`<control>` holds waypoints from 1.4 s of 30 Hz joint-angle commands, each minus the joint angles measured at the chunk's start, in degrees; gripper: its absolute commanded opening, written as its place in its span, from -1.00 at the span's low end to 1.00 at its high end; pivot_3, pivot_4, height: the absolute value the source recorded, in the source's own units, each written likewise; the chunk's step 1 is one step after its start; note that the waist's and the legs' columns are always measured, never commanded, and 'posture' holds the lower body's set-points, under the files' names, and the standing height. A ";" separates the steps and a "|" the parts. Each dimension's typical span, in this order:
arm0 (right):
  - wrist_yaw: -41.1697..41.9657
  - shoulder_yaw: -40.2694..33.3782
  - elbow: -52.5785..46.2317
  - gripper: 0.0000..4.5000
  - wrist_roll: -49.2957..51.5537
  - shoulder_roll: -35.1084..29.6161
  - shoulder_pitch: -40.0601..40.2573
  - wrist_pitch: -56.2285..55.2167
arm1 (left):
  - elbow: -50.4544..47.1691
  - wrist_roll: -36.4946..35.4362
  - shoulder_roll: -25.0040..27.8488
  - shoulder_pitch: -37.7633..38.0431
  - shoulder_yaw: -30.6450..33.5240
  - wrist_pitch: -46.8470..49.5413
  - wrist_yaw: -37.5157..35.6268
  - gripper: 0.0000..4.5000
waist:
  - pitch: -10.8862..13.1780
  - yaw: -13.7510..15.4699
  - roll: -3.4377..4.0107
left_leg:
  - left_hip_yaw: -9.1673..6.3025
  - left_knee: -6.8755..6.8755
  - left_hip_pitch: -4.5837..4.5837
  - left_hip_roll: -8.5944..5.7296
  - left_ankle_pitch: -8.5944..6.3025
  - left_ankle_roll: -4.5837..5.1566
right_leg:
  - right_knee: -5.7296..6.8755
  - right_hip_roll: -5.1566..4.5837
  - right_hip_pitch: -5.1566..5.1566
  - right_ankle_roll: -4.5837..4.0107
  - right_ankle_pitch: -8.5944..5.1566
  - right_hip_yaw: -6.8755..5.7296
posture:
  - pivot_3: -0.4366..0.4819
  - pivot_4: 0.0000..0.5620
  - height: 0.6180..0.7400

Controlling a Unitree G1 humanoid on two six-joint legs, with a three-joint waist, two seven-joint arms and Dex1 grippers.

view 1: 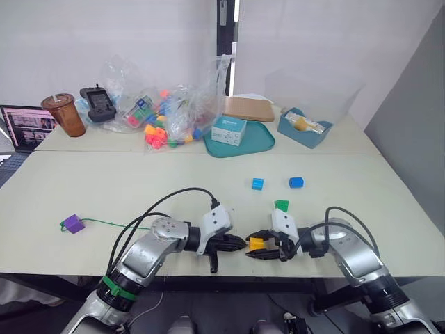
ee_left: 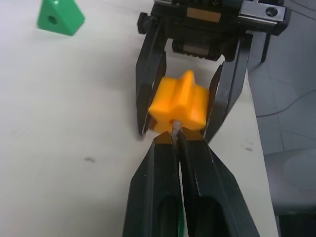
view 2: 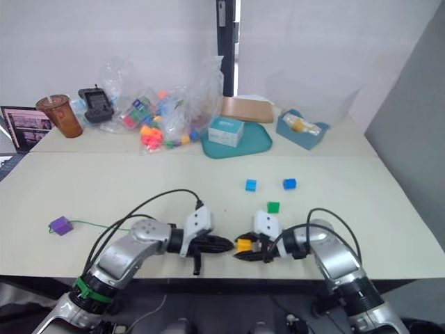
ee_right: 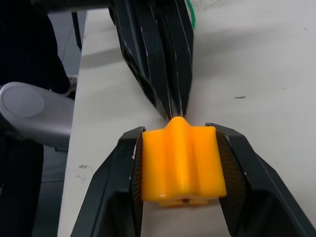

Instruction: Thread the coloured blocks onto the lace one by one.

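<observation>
My right gripper is shut on the orange-yellow block near the table's front edge; the block sits clamped between its pads. Facing it, my left gripper is shut on the lace's grey tip, which touches the hole in the orange block. The green lace trails left to the purple block at its end. A green block lies just behind my right gripper. Farther back sit a light blue block and a dark blue block.
At the back stand a heap of toy pieces in clear bags, a teal tray with a small box, a blue holder, a brown cup and a laptop. The table's front edge is right under both grippers.
</observation>
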 commanded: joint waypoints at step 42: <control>4.58 1.22 11.10 -0.37 -2.06 2.05 -5.82 -8.08 | -1.85 1.31 9.33 5.93 3.68 -5.34 -4.21 -0.99 | 0.00 -0.93 0.00 | 0.01 -0.06 0.34 0.01 0.00 0.00 | -0.03 -0.03 0.33 0.00 -0.01 -0.02 | -0.05 -0.47 1.00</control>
